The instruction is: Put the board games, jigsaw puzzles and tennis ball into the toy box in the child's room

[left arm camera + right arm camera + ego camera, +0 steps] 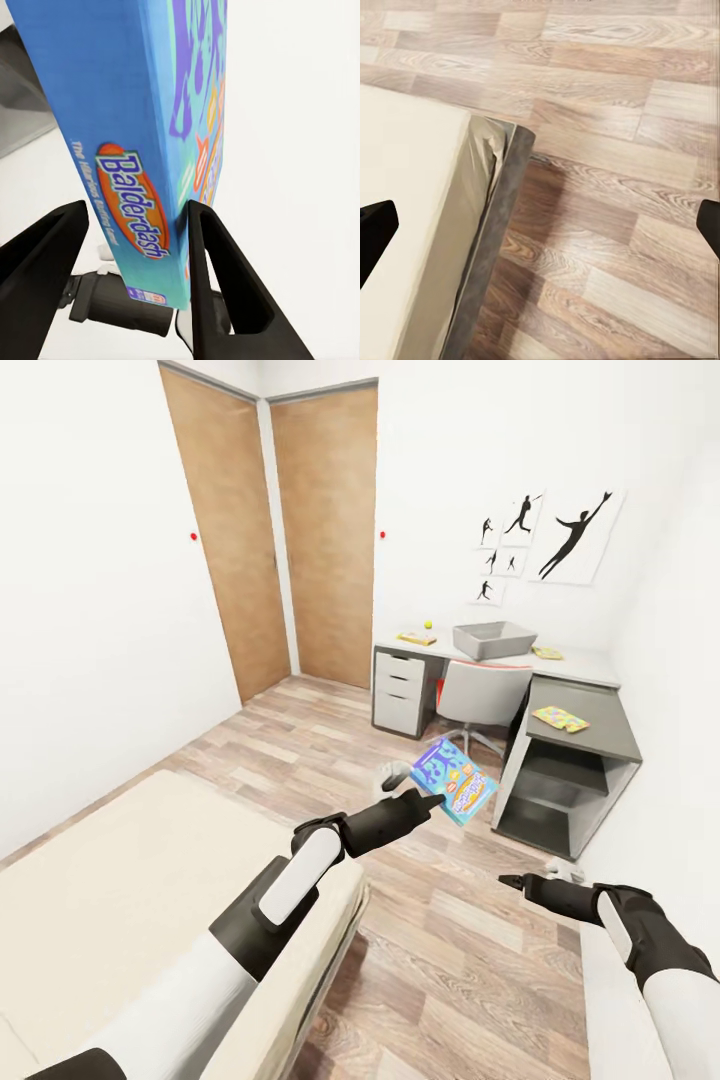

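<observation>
We carry the blue board game (455,780) clamped between our left gripper (131,225) jaws; our right gripper (512,881) is spread wide, empty. Far ahead of both, the toy box (494,639) awaits; puzzles and ball remain outside.

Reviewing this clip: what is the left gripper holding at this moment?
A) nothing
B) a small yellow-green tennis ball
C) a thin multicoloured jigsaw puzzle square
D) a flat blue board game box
D: the left gripper is clamped on the flat blue board game box, whose Balderdash label shows between its fingers in the left wrist view.
</observation>
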### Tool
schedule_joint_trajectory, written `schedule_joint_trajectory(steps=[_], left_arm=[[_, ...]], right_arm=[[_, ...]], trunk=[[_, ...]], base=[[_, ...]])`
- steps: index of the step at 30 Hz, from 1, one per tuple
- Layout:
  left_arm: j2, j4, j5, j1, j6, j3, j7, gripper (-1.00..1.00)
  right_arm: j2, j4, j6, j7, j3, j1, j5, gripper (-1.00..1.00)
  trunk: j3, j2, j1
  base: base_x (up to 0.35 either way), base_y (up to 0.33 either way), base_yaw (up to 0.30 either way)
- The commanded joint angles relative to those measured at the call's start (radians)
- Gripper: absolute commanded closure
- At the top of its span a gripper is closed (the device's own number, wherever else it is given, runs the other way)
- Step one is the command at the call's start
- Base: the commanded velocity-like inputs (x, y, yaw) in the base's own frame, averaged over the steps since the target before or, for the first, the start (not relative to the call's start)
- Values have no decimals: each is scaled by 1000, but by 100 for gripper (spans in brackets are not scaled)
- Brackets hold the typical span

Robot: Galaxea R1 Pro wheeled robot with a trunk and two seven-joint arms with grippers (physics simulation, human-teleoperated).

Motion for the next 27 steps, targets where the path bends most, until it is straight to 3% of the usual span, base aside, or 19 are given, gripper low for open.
schedule_joint_trajectory(steps=[1,21,27], left_arm=[[0,0,5,-1,4,1,1,100],[1,-2,9,1,4,2,39,100],[0,-14,9,4,3,0,42,100]], right_arm=[[-1,0,9,0,-3,-1,-7,-100],[4,-10,8,3,3,2,-3,-100],[4,-11,10,3,6,2,-1,-100]], trunk=[[-2,-2,1],[-3,-2,1],[1,-2,1]], base=[[0,0,-133],[0,0,-31],[0,0,-142]])
